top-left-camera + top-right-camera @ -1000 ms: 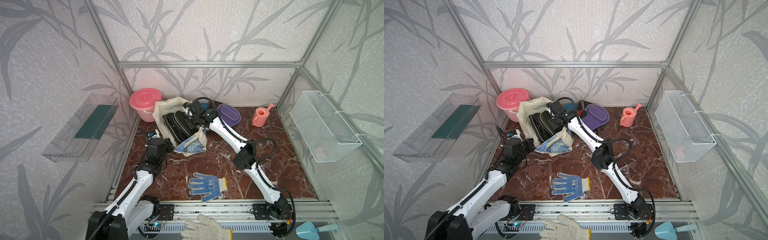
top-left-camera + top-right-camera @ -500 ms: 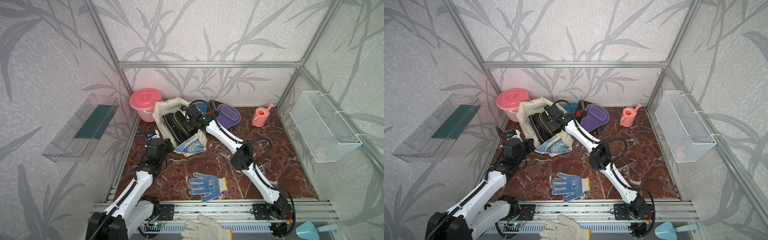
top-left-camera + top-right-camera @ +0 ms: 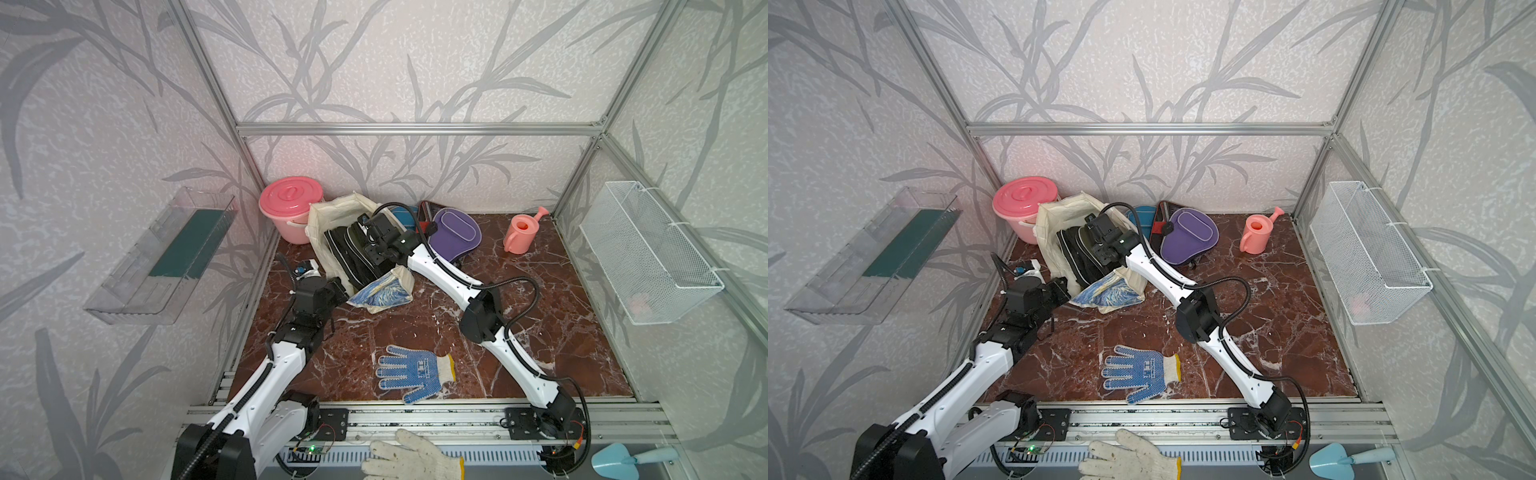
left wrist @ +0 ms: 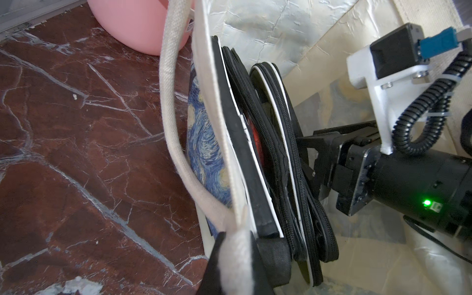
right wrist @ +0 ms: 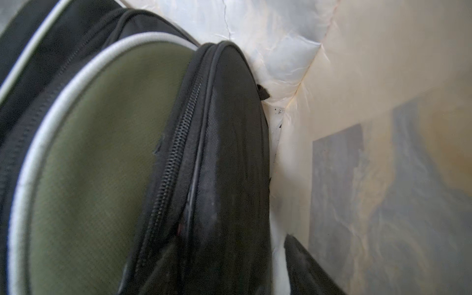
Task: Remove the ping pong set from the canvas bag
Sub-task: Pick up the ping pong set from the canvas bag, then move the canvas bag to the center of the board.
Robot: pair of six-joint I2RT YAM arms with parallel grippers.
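Left of centre in a top view, my left tool (image 3: 343, 289) pinches the handle (image 4: 171, 122) of the canvas bag (image 3: 328, 216); my right tool (image 4: 306, 167), grip unclear, should clamp the olive case (image 5: 89, 166) squarely before pulling.

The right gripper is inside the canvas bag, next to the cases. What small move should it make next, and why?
Probably close the right gripper on the zip edge of the olive case. One finger stands just clear of that edge, so nothing seems gripped yet, and the left gripper pinches the strap of the canvas bag, steadying it.
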